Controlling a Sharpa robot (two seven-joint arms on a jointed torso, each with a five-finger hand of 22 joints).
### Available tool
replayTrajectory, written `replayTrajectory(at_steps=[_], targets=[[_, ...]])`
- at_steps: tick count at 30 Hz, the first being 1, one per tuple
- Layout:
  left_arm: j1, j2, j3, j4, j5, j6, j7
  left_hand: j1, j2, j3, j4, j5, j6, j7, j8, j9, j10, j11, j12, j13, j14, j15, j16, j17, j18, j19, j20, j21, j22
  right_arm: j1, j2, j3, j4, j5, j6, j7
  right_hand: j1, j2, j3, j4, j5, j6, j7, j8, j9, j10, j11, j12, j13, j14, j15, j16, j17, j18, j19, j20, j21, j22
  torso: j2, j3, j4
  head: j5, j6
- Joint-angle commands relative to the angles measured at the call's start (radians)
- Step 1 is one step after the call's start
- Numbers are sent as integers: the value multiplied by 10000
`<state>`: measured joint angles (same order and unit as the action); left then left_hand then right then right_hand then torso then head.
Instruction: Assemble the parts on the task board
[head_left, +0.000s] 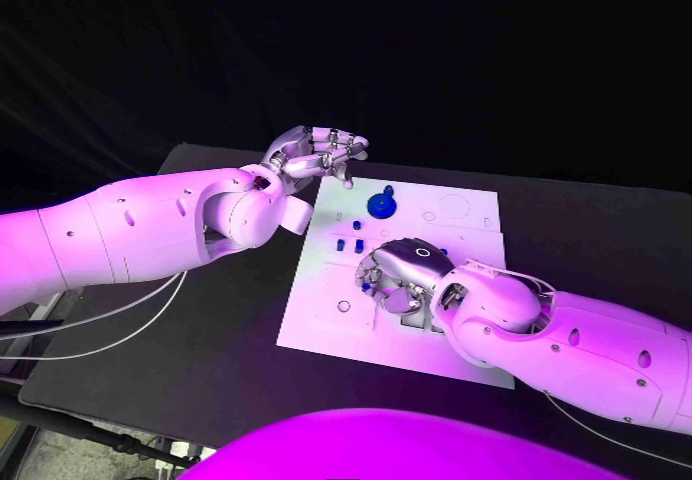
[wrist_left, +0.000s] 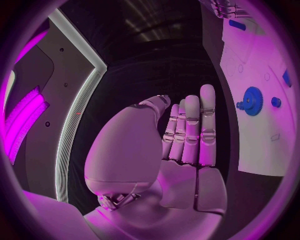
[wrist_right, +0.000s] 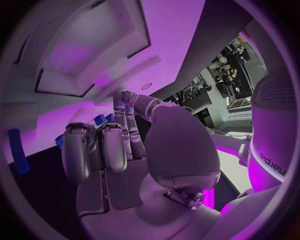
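The task board is a white plate lying flat in the middle of the black bench, its long axis running from the near edge of the bench toward the far edge, slightly skewed.

On the far half of the board sits a blue gear, a round toothed disc lying flat, with a small blue knob just beside it on its far side; the left wrist view shows the same gear face-on, with a short stub sticking out from its rim. Nearer the board's middle lie two small blue pegs, side by side and slightly apart, each with its long axis running along the board's length. A further small blue part shows at the fingertips of the right hand.

The left hand hovers above the far left corner of the board, clear of the plate. It holds nothing: in the left wrist view its fingers stand straight and close together, with the thumb set apart.

The right hand is down over the middle of the board, palm facing the plate, with its fingers curled in toward the board surface. In the right wrist view its fingers are bent, with blue pieces showing just beyond them, and the fingers pinch a small blue part.
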<state>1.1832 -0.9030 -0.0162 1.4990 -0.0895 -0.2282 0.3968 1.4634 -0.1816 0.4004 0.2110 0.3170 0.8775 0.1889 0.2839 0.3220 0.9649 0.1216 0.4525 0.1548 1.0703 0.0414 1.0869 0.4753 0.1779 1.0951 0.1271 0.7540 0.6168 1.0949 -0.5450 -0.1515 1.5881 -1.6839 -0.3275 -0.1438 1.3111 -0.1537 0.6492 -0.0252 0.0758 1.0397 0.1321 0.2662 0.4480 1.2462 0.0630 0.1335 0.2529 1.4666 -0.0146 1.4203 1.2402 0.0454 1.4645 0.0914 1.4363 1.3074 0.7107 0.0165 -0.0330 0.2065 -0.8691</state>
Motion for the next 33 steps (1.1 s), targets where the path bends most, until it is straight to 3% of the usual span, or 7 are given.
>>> replayTrajectory(at_steps=[1, 5, 16, 22, 27, 28, 33], targets=[[10, 7, 7, 24, 49, 167, 28, -29, -81, 55, 21, 28, -100, 2, -33, -12, -74, -16, 34, 13, -84, 7, -57, -9, 51, -57, -15, -54, -10, -53, 31, -45, -64, -170, 306, -153, -182, -66, -43, 47, 38, -291, 108, -211, -77, -269, 71, -216, -84, 413, 59, -6, -3, -134, 406, 7, -98, 2086, -1, 3, 8, -2, -1], [10, -10, 7, 27, 49, 180, 9, -29, -81, 55, 21, 28, -100, 2, -33, -12, -74, -16, 34, 13, -84, 7, -57, -9, 51, -57, -15, -54, -10, -72, -14, -52, -44, -268, 20, -262, -336, -243, -17, 119, 79, -877, 321, -617, -258, -634, 279, -455, -181, 403, 233, 2, -25, -109, 354, 148, -232, 2044, -5, 3, -8, 2, 3], [9, -65, 6, 30, 49, 216, -25, -24, -73, 69, 8, 28, -102, 2, -27, -9, -84, -16, 49, 18, -92, 8, -58, -13, 53, -59, -12, -60, -13, -114, -566, -42, 503, -691, -584, -511, -419, -417, -54, 134, 169, -1139, 251, -805, -338, -791, 276, -513, -228, 388, 249, 7, -41, -80, 311, 202, -351, 2005, -4, 13, -4, -13, 38], [9, -107, 6, 24, 49, 228, -37, -24, -73, 69, 8, 28, -102, 2, -27, -9, -84, -16, 49, 18, -92, 8, -58, -13, 53, -59, -12, -60, -13, -42, -1120, 57, 1065, -764, -796, -565, -454, -445, -82, 157, 187, -1107, 210, -791, -331, -781, 252, -497, -229, 380, 232, -5, -76, -80, 318, 199, -343, 2009, -16, 8, -23, -43, 69], [9, -136, 6, 31, 49, 251, -45, -24, -73, 69, 8, 28, -102, 2, -27, -9, -84, -16, 49, 18, -92, 8, -58, -13, 53, -59, -12, -60, -13, 368, -1937, 213, 1587, -593, -796, -557, -496, -471, -118, 189, 196, -1007, 202, -742, -311, -801, 249, -498, -237, 366, 223, -32, -141, -62, 286, 193, -424, 1981, -23, -4, -30, -196, 180], [9, -141, 6, 33, 49, 257, -45, -24, -73, 69, 8, 28, -102, 2, -27, -9, -84, -16, 49, 18, -92, 8, -58, -13, 53, -59, -12, -60, -13, 524, -2169, 244, 1646, -445, -723, -502, -532, -502, -143, 213, 200, -973, 206, -729, -305, -854, 262, -521, -255, 356, 230, -48, -177, -40, 240, 194, -530, 1942, -25, -9, -32, -310, 244], [9, -151, 6, 38, 49, 278, -46, -25, -70, 82, -6, 25, -104, 2, -17, -6, -96, -15, 68, 24, -102, 10, -60, -19, 54, -62, -8, -67, -17, 942, -2773, 303, 1579, -77, -141, -356, -728, -727, -378, 346, 390, -1042, 229, -789, -329, -1394, 357, -695, -447, 302, 314, -120, -304, 60, 22, 253, -1043, 1757, -40, -23, -56, -522, 369]])
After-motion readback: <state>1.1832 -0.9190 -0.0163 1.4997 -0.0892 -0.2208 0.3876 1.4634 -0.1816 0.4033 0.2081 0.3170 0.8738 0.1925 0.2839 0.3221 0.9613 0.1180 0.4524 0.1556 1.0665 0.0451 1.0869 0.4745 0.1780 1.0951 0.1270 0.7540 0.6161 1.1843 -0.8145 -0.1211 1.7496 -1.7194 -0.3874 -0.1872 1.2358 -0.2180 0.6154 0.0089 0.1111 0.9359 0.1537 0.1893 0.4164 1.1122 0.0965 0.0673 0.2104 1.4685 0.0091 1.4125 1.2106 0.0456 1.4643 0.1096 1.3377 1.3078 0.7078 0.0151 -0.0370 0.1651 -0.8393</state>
